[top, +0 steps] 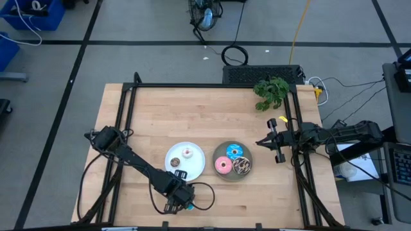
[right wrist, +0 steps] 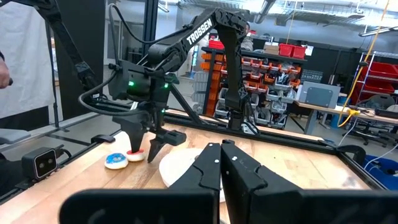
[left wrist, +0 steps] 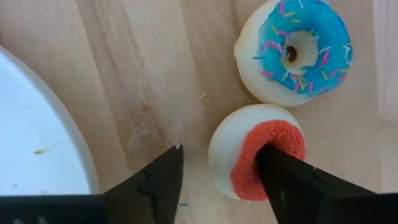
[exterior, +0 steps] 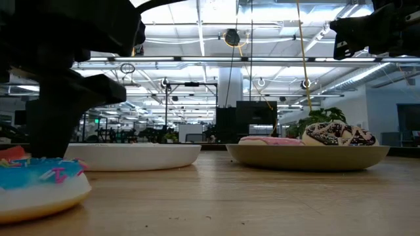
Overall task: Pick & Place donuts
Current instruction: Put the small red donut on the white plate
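My left gripper (left wrist: 219, 151) is open and points down near the table's near edge (top: 176, 196), straddling the tiny red donut (left wrist: 258, 155), which lies flat on the wood. The tiny blue donut (left wrist: 292, 50) lies flat just beyond it (exterior: 39, 187). The white plate (top: 194, 168) holds the tiny white-pink donut (top: 187, 153) and the tiny brown donut (top: 175, 162). The grey plate (top: 218, 174) holds the larger blue (top: 234, 151), pink (top: 223, 166) and brown-sprinkled (top: 243, 166) donuts. My right gripper (top: 259, 142) is shut and hovers to the right of the grey plate. My left gripper comes from above, pointing down. One fingertip (left wrist: 277, 171) lies against the red-frosted face (left wrist: 273, 140) of the red donut. The other fingertip (left wrist: 168, 171) stands apart from its white side. The donut rests on the table, lying flat.
The white plate's rim (left wrist: 68, 134) lies close beside the left gripper. A green plant sprig (top: 271, 91) lies at the table's far right corner. The black frame rails (top: 212, 85) run along the table's edges. Bare wood stretches over the far half of the table.
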You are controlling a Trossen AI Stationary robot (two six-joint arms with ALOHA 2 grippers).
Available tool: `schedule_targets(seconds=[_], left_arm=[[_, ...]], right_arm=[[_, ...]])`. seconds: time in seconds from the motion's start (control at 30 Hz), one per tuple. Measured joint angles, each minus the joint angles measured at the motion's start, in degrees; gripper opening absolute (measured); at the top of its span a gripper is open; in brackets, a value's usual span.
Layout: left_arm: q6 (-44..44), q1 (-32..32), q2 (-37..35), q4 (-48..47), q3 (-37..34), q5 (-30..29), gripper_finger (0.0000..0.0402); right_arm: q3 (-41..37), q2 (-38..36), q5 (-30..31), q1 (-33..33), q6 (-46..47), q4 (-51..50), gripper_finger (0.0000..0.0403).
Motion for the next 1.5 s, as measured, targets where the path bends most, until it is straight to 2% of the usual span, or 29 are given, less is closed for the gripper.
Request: schedule_targets(seconds=[0.1,0.27,0.3,0.43,0.53,0.73,0.83,0.93,1.13,1.5], left_arm=[[0.3,0.1,0.0,0.6,0.0,1.4,0.0145],[1.1,0.8,0.0,0.7,0.0,4.4,0.0030],[1.3,1.0,0.0,0.3,0.3,5.1,0.0019],[3.0,1.5,0.0,-3.0,3.4,6.0,0.0027],[6.0,1.9,-0.1,-7.3,8.6,5.5,0.0032],[9.4,4.4,-0.2,-22.3,21.2,0.0,0.0009],[10.4,6.1,-0.3,-29.8,26.8,-4.1,0.0017],[12.4,8.2,-0.4,-35.3,29.0,-5.5,0.0028],[15.1,12.2,-0.3,-39.3,28.2,-5.9,0.0010],[21.3,18.2,-0.3,-22.6,14.8,-1.9,0.0028]], right_arm=[[0.0,0.0,0.0,0.0,0.0,0.0,0.0000],[0.0,0.0,0.0,0.0,0.0,0.0,0.0000],[0.0,0.0,0.0,0.0,0.0,0.0,0.0000],[0.0,0.0,0.0,0.0,0.0,0.0,0.0000],[0.0,0.0,0.0,0.0,0.0,0.2,0.0000],[0.0,0.0,0.0,0.0,0.0,0.2,0.0000],[0.0,0.0,0.0,0.0,0.0,0.2,0.0000],[0.0,0.0,0.0,0.0,0.0,0.1,0.0000],[0.0,0.0,0.0,0.0,0.0,-0.3,0.0000],[0.0,0.0,0.0,0.0,0.0,-0.4,0.0000]])
